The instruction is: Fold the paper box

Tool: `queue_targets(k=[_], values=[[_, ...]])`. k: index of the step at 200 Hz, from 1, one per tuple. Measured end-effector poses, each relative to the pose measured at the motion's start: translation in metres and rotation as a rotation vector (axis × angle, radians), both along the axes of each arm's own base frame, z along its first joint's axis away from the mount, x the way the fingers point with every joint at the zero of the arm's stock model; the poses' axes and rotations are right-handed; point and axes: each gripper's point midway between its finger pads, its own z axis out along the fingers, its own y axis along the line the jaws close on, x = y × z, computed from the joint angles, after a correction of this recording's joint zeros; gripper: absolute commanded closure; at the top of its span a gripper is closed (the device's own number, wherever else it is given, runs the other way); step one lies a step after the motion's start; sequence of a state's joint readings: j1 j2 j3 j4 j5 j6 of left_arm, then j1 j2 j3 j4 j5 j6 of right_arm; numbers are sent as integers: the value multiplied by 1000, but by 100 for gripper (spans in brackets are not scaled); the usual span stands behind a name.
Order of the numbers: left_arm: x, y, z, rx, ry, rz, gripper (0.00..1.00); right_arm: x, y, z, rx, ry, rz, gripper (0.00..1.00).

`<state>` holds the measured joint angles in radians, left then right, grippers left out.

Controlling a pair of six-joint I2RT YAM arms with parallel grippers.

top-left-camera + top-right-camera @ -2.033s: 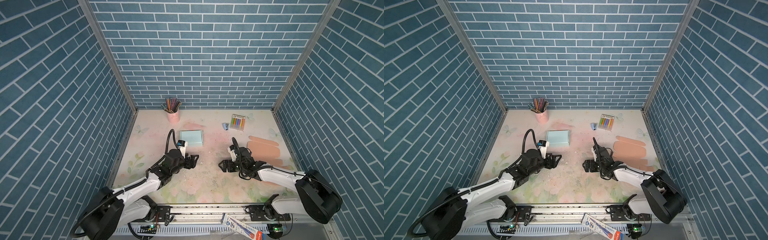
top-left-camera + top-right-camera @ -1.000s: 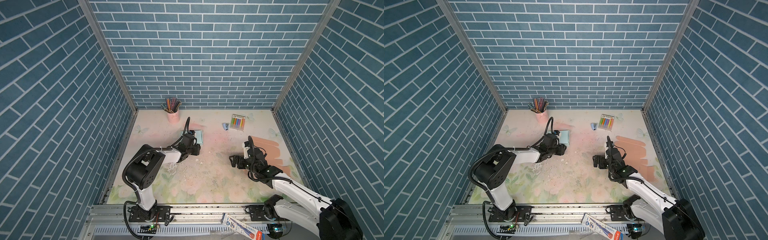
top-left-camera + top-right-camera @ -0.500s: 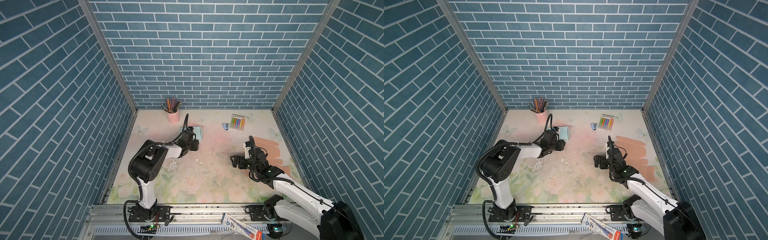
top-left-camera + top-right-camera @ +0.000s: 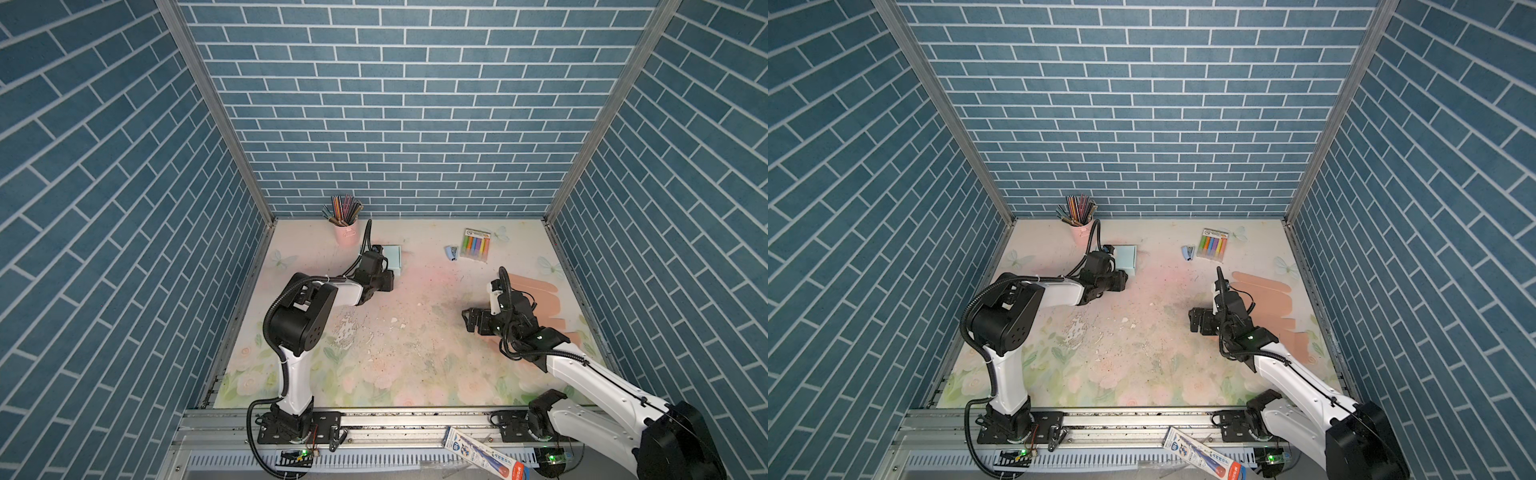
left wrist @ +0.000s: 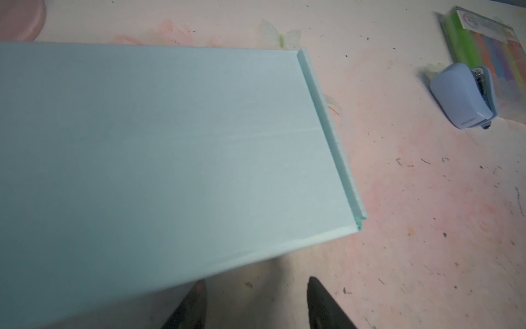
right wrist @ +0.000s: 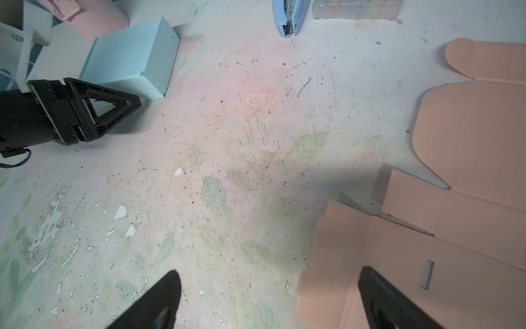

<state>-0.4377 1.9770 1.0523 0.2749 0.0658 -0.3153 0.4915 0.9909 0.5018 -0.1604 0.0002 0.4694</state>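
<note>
The paper box (image 4: 544,296), one flat peach sheet, is lying unfolded at the right side of the worktop (image 4: 407,357). The right hand (image 6: 270,273) is being held spread and empty, straddling the sheet's edge, with its arm stretched forward. The left hand (image 5: 256,280) is being held spread and empty just beside one closed pale-blue box (image 5: 170,142), with its arm bent at the elbow. One pencil cup (image 4: 347,232), one stapler (image 4: 453,252) and one marker pack (image 4: 476,245) are being counted at the back.

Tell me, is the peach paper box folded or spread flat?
Spread flat: the peach paper box lies unfolded on the table, flaps out.
</note>
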Motion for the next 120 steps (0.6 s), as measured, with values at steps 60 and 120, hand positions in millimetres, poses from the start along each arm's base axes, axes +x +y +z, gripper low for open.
queue_targets(k=[60, 120], values=[[-32, -3, 7, -14, -5, -26, 28, 26, -43, -15, -128, 84, -130, 2], [-122, -46, 52, -100, -97, -181, 25, 56, -61, -53, -318, 227, -199, 5]])
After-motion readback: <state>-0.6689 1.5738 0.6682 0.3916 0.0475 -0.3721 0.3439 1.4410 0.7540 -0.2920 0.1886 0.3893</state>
